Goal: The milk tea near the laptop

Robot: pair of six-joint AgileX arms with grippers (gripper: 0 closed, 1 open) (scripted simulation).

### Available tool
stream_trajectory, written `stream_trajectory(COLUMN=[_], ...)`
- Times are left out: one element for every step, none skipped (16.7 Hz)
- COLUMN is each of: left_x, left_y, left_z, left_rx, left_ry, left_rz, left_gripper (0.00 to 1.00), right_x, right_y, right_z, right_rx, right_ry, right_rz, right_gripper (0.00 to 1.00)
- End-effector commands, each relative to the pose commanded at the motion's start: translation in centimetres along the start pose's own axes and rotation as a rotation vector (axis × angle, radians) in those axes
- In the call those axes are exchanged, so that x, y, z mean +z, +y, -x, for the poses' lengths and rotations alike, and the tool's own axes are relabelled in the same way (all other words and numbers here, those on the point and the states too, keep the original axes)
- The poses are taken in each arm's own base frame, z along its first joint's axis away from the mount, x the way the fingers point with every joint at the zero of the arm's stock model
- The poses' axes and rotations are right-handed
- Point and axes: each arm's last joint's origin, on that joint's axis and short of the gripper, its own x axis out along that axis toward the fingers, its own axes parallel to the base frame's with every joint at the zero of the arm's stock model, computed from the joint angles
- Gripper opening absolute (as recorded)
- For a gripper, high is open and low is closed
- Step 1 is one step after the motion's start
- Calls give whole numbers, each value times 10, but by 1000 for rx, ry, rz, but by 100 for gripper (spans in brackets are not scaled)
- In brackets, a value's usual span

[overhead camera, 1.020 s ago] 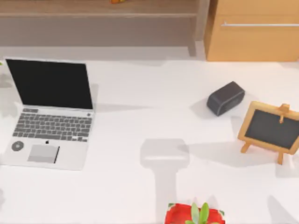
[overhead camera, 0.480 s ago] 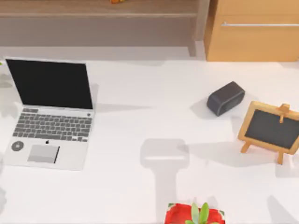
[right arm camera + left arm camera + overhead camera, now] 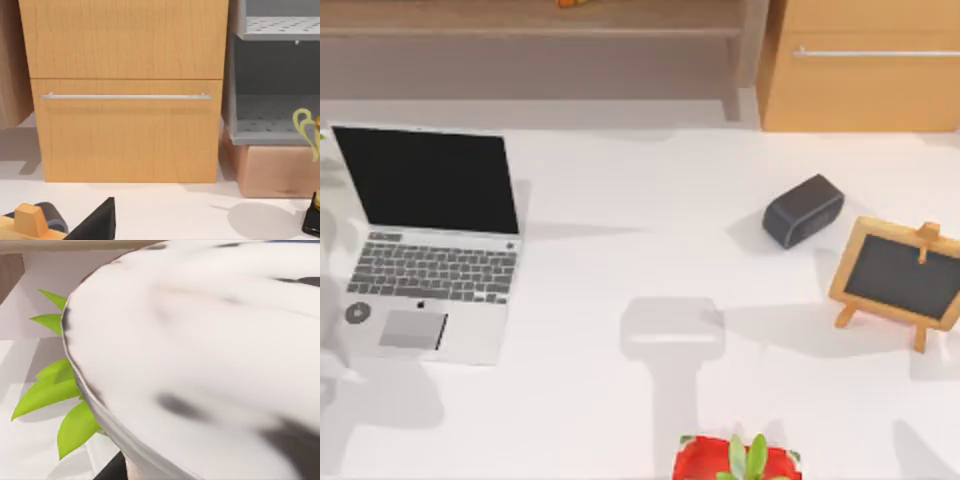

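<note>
My left wrist camera sits so close to a whitish, smeared round form (image 3: 200, 355) that I cannot tell what it is, and its far side runs off the frame; green leaves (image 3: 55, 395) beside it are partly covered by its rim. From above, the red pot with a plant (image 3: 738, 460) is cut by the near edge, well apart from the laptop (image 3: 425, 240); the chalkboard easel (image 3: 900, 275) loses its right side to the frame. In my right wrist view, a gold trophy (image 3: 310, 145) is cropped beside the wooden drawer cabinet (image 3: 125, 90); a dark wedge (image 3: 97, 222) below the cabinet is too cropped to identify.
</note>
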Motion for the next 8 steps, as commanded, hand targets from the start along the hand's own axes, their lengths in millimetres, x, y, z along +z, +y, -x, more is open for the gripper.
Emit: stream_trajectory(left_x=[2, 3, 6, 9, 12, 15, 18, 21], left_y=[-16, -34, -54, -75, -98, -122, -147, -170], left_z=[-11, -22, -33, -44, -53, -60, -66, -69], left_rx=[-40, -83, -128, -172, -214, -252, -283, -305], left_ry=[8, 15, 21, 25, 29, 31, 35, 38], left_rz=[8, 13, 16, 19, 20, 22, 24, 27], left_gripper=[0, 0, 0, 0, 0, 0, 0, 0], right_x=[0, 0, 0, 0, 0, 0, 0, 0], right_y=[0, 0, 0, 0, 0, 0, 0, 0], right_z=[0, 0, 0, 0, 0, 0, 0, 0], right_rx=[0, 0, 0, 0, 0, 0, 0, 0], right_ry=[0, 0, 0, 0, 0, 0, 0, 0], right_rz=[0, 0, 0, 0, 0, 0, 0, 0], right_gripper=[100, 100, 100, 100, 100, 100, 100, 100])
